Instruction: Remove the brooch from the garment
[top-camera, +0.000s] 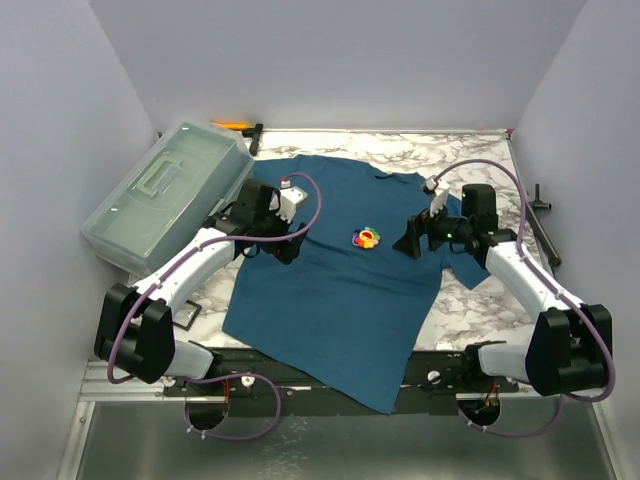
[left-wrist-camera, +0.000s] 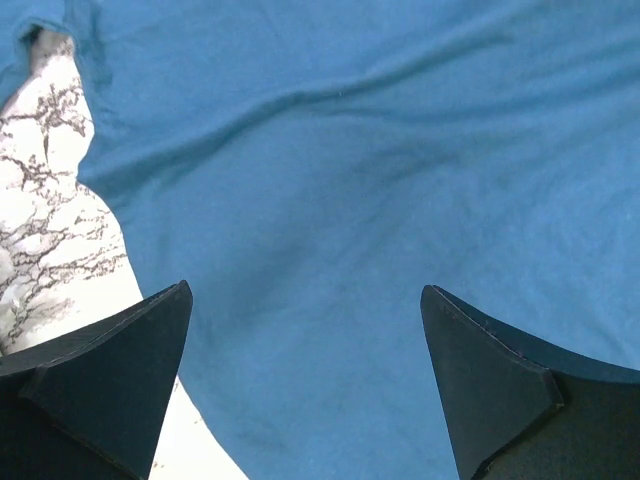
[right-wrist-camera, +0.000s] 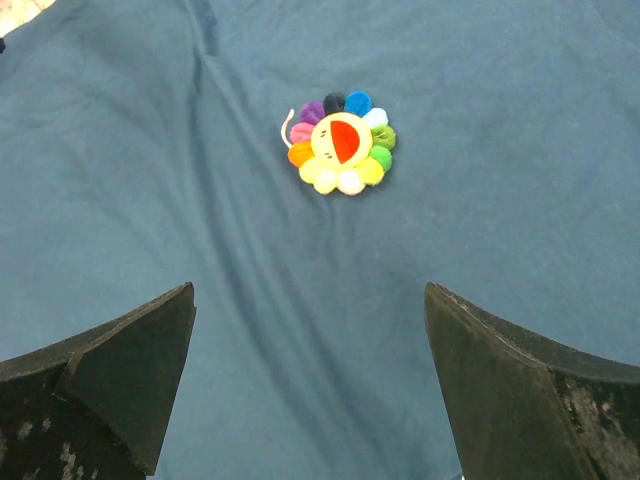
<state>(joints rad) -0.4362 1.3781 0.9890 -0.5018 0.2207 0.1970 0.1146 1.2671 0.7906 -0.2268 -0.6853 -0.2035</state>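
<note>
- A big dark teal-blue T-shirt of soft cloth (top-camera: 330, 300) lies spread flat on the white and grey marble tabletop (top-camera: 460, 160). Its round neck is at the far side.
- A small flower-shaped brooch with petals of many colours and a yellow and red middle (right-wrist-camera: 341, 143) sits on the chest of the shirt, a little below the neck.
- The right gripper (right-wrist-camera: 310, 288) hangs over the shirt just to the right of the brooch. Its two dark fingers are spread wide and hold nothing. They do not touch the brooch.
- The left gripper (left-wrist-camera: 305, 290) hangs over the left side of the shirt, near the cloth's edge. Its fingers are spread wide too, and they are empty.
- The brooch lies between the two grippers, closer to the right one.
- A see-through plastic box with a lid and handle (top-camera: 165, 195) stands on the left, beside the shirt.
</note>
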